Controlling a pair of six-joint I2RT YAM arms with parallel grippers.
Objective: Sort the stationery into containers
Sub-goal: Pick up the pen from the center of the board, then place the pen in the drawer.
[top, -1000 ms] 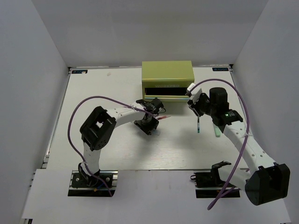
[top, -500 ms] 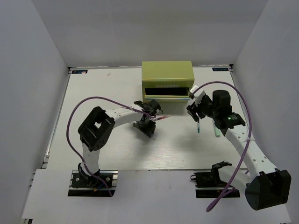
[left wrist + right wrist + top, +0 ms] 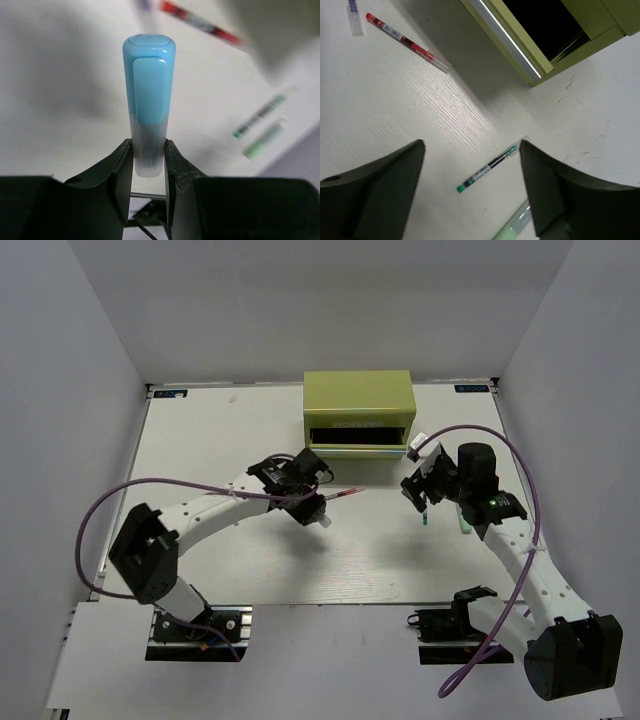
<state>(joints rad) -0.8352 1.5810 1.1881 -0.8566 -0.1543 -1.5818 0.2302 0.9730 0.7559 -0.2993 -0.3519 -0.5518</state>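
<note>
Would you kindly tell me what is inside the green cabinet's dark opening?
Inside the opening of the cabinet only blackness shows; no stationery is visible, but shadow hides the interior.

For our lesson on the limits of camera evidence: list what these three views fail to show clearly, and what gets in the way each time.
Right wrist: the front opening of the cabinet is black shadow; contents unknown.
Right wrist: the pale green marker is cut off by the bottom edge.
Left wrist: the red-and-white pen behind the light blue piece is blurred; print unreadable.
Top: the dark thin pen is too small for any detail.
</note>
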